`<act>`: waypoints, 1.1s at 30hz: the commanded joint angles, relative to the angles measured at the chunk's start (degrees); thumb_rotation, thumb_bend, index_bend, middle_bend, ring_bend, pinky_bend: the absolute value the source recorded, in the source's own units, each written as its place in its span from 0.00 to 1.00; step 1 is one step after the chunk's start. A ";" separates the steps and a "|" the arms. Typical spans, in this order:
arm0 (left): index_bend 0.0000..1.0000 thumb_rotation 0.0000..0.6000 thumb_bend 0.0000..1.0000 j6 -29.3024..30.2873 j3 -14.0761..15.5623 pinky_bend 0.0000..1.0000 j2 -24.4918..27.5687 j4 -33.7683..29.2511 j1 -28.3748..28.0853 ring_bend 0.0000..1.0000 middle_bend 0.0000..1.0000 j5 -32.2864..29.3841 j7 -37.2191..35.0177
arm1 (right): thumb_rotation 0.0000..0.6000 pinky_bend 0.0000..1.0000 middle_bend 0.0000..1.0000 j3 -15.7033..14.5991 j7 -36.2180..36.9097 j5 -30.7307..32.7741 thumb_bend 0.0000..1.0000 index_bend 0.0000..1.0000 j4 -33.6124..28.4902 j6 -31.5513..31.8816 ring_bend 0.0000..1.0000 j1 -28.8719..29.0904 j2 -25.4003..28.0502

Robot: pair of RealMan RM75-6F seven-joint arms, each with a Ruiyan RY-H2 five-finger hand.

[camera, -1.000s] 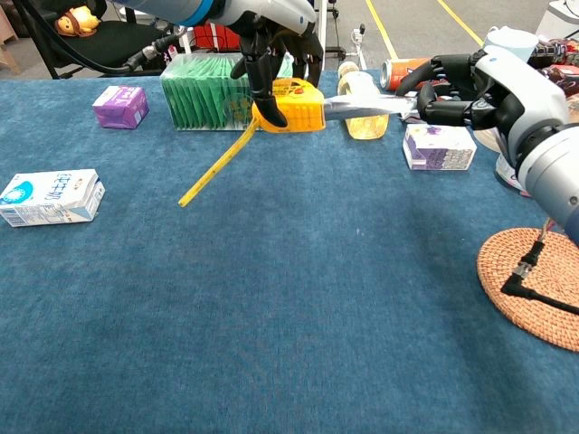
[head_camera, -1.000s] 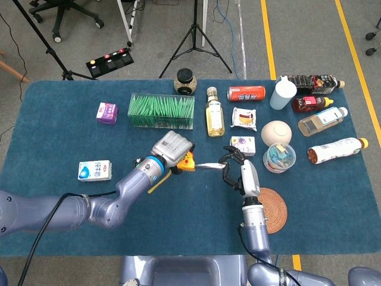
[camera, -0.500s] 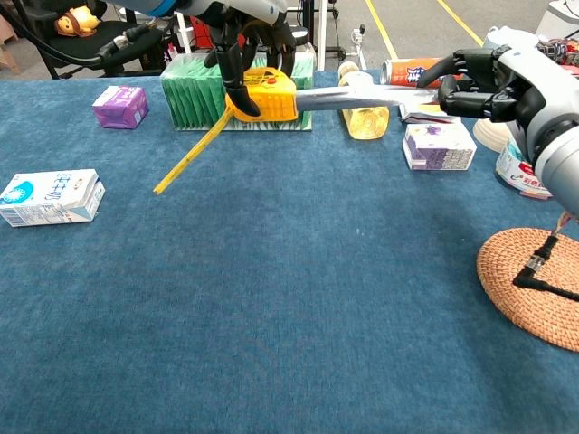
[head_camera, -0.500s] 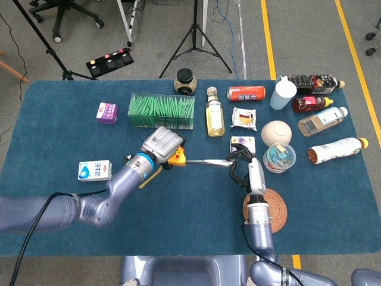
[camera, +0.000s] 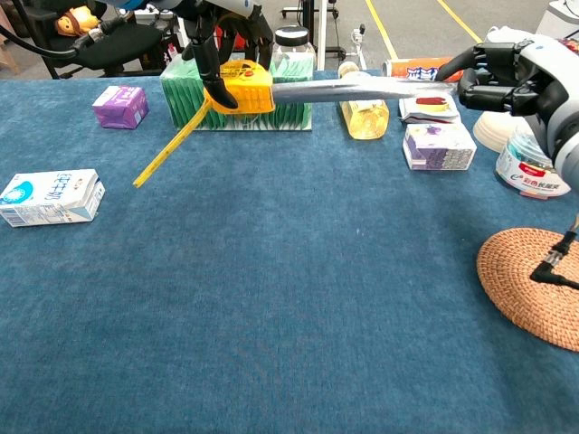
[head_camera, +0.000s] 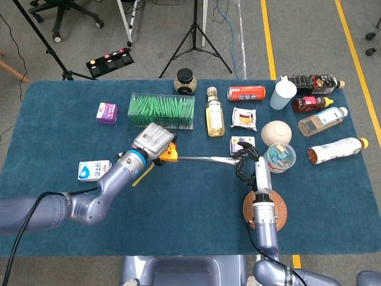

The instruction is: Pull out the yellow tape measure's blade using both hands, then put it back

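left hand (head_camera: 152, 140) grips the yellow tape measure (camera: 241, 88) by its case, held up off the table in front of the green packet box (head_camera: 162, 110). right hand (camera: 514, 76) pinches the free end of the blade (camera: 362, 89), fingers closed on its tip. the blade runs straight between the two hands, well extended, hands well apart. a yellow strap (camera: 167, 147) hangs down from the case toward the cloth.

progress, as a judgement: the pull-out half is well along, since the hands have been moving apart and a long stretch of blade is already out. whether more extension is intended cannot be told. left to do in any case: let the blade run back into the case, then set the tape measure down on the table.

surface: blue cloth table (head_camera: 190, 226). on it a milk carton (head_camera: 94, 170) at near left, a small purple carton (head_camera: 108, 112), an oil bottle (head_camera: 214, 112), a red can (head_camera: 246, 93), a woven coaster (camera: 534, 285) near the right arm, and several bottles and tubs at far right.

room: grey floor with yellow line markings (head_camera: 268, 39), tripod legs (head_camera: 194, 44), an office chair base (head_camera: 62, 15) beyond the table.
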 commanded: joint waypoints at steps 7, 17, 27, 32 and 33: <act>0.56 1.00 0.32 -1.25 1.20 0.59 2.26 -0.59 0.92 0.44 0.45 0.33 0.21 | 0.97 0.18 0.25 0.48 1.14 0.05 0.72 0.50 0.71 -0.48 0.23 -0.40 1.48; 0.56 1.00 0.32 -1.60 3.36 0.59 5.34 -0.97 3.71 0.44 0.45 3.02 -0.24 | 0.98 0.18 0.25 0.83 2.77 0.15 0.72 0.50 0.79 -0.83 0.24 -1.18 3.58; 0.56 1.00 0.32 -1.63 5.40 0.59 6.28 -0.38 7.53 0.44 0.45 6.40 -1.17 | 0.98 0.18 0.25 0.84 4.28 0.16 0.72 0.50 0.56 -0.74 0.24 -1.95 4.99; 0.56 1.00 0.32 -1.84 6.05 0.59 6.72 0.41 8.96 0.44 0.45 7.17 -1.51 | 0.97 0.18 0.25 0.88 4.64 0.28 0.72 0.50 0.86 -0.67 0.24 -2.15 5.36; 0.56 1.00 0.32 -1.85 6.18 0.59 6.85 0.59 9.21 0.44 0.45 7.16 -1.62 | 0.97 0.18 0.25 0.96 4.72 0.39 0.72 0.50 0.94 -0.63 0.24 -2.21 5.43</act>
